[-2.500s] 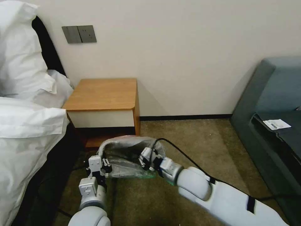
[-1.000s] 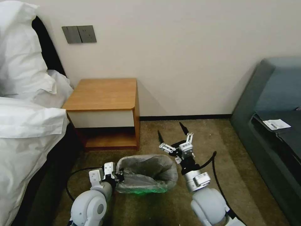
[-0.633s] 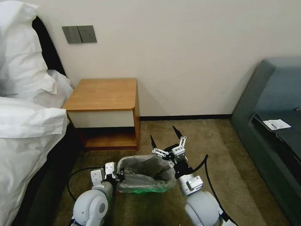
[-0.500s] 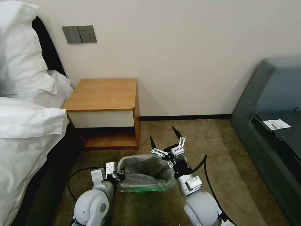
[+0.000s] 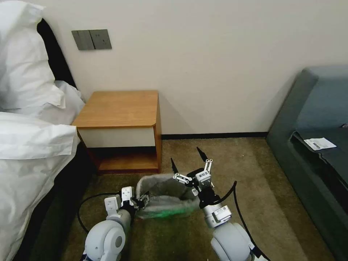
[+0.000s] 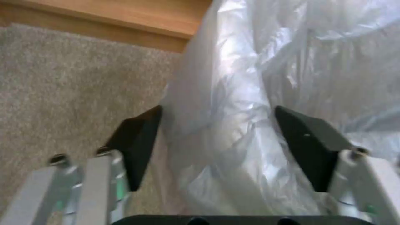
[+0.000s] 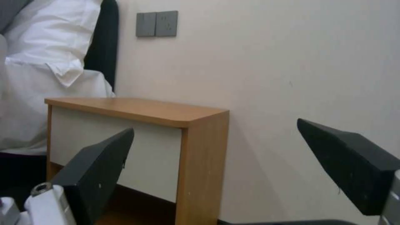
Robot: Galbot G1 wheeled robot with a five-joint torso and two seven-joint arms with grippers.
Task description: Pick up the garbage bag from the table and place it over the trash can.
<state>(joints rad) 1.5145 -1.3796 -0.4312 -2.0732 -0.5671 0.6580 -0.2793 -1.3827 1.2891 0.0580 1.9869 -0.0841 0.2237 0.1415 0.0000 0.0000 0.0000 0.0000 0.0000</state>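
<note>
The grey crinkled garbage bag (image 5: 163,190) lies draped over the trash can (image 5: 164,213), whose pale green side shows below the plastic. The can stands on the carpet in front of the table (image 5: 119,108). My left gripper (image 5: 142,201) sits at the can's left rim. In the left wrist view it (image 6: 221,137) is open, its black fingers (image 6: 137,147) straddling the bag-covered rim (image 6: 242,125). My right gripper (image 5: 186,159) hovers open above the can's right rim with its fingertips pointing forward. It (image 7: 217,156) holds nothing and faces the table (image 7: 167,114).
A bed with white bedding (image 5: 29,145) runs along the left. A grey sofa (image 5: 315,127) stands at the right, with a paper slip (image 5: 319,143) on a dark item on it. A black cable (image 5: 87,203) lies on the carpet by the left arm. The wall is close behind.
Both grippers earlier held the bag stretched over the can. The right one has since let go, and has drifted left above the right rim. The bag sits lower on the can.
</note>
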